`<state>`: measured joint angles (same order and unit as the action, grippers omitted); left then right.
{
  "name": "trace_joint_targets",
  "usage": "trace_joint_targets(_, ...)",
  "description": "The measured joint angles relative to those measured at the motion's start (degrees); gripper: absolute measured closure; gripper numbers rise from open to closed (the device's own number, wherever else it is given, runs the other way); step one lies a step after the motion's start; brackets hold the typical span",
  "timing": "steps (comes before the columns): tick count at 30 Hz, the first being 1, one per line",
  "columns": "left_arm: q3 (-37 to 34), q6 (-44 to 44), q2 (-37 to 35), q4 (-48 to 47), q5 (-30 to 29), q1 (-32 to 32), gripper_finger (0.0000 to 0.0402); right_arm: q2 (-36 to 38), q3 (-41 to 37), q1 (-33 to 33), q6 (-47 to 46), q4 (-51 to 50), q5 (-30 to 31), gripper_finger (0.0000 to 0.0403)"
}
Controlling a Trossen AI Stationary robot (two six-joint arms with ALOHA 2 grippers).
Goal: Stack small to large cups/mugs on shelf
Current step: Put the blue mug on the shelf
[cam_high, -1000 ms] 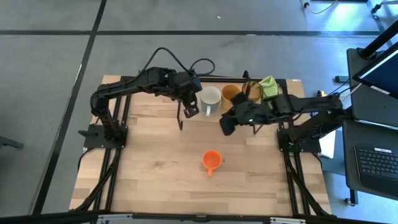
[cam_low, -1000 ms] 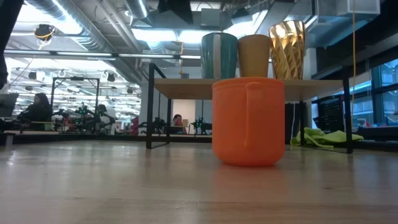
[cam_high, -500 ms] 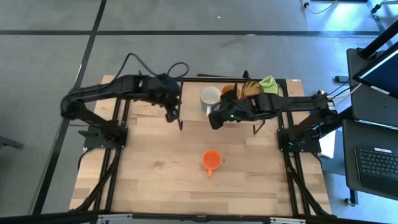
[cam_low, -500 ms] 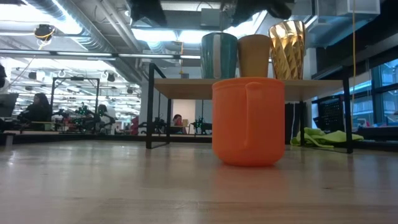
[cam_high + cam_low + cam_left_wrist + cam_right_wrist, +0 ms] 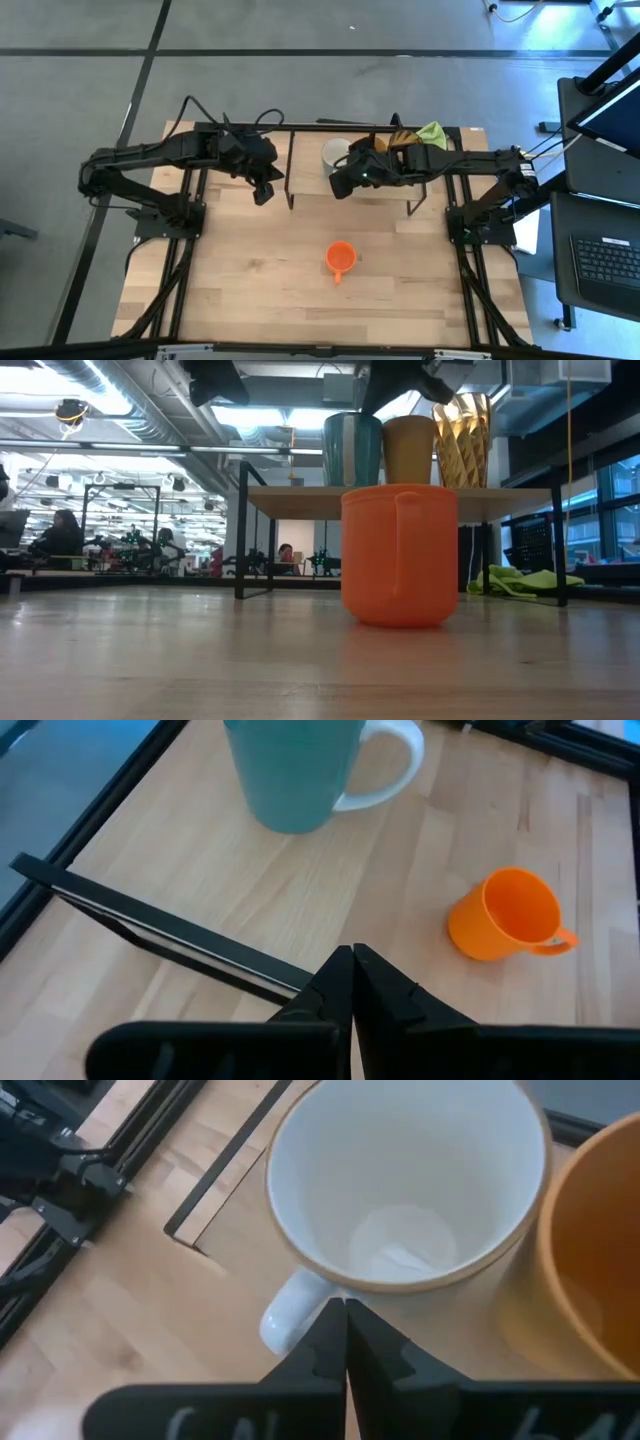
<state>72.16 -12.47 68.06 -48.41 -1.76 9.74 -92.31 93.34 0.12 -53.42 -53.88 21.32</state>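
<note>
Orange cup (image 5: 340, 258): small, upright on tabletop | left end effector (image 5: 263, 193): together | right end effector (image 5: 340, 186): together

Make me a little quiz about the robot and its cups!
1. True or false: the orange cup stands on the shelf.
2. How many cups are up on the shelf: A two, B three, C four?
3. Which claw hangs over the white mug?

Key
1. False. It sits on the table.
2. B: the white mug, tan mug and amber tumbler.
3. The right claw, shut. The left claw is shut too.
</note>
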Motion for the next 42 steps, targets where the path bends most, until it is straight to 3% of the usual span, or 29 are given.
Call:
trace_joint_targets(33, 0.0, 1.1, 0.0, 0.0, 0.0, 0.0, 0.0401, 0.1, 0.0, -1.0, 2.5, 1.9, 1.3, 0.0400)
trace_joint_targets(42, 0.0, 1.0, 0.1, 0.2, 2.7, -0.4, 0.0401, 0.1, 0.0, 3.0, 5.9, 1.9, 3.1, 0.0369)
